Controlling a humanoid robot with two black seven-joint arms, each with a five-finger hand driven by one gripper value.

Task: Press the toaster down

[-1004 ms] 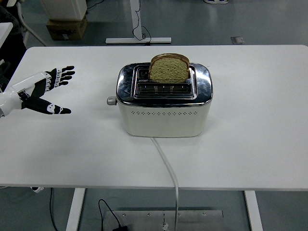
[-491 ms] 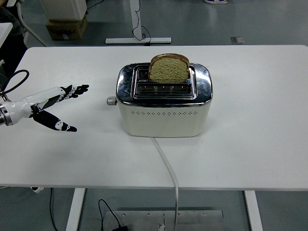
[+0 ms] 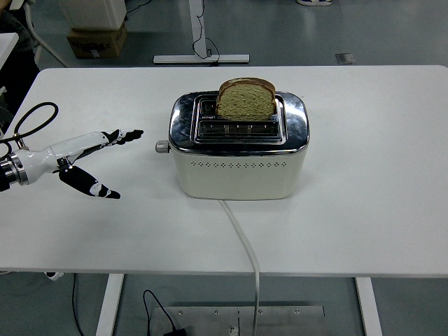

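Left hand (image 3: 87, 155): extended over the left part of the white surface (image 3: 364, 210), fingers (image 3: 124, 136) spread and straight, thumb splayed downward, holding nothing. The fingertips point toward the toaster's lever (image 3: 162, 146) and stand near it without touching. A black cable loop (image 3: 31, 120) shows behind the wrist at the left edge.

Toaster (image 3: 238, 152): cream body with chrome top, standing upright at the centre of the surface. The lever projects from its left end and sits high. One slice of bread (image 3: 246, 99) stands upright in the far slot, rising well above the top; the near slot holds nothing visible. A white cord (image 3: 243, 241) runs from the toaster's front over the near edge.
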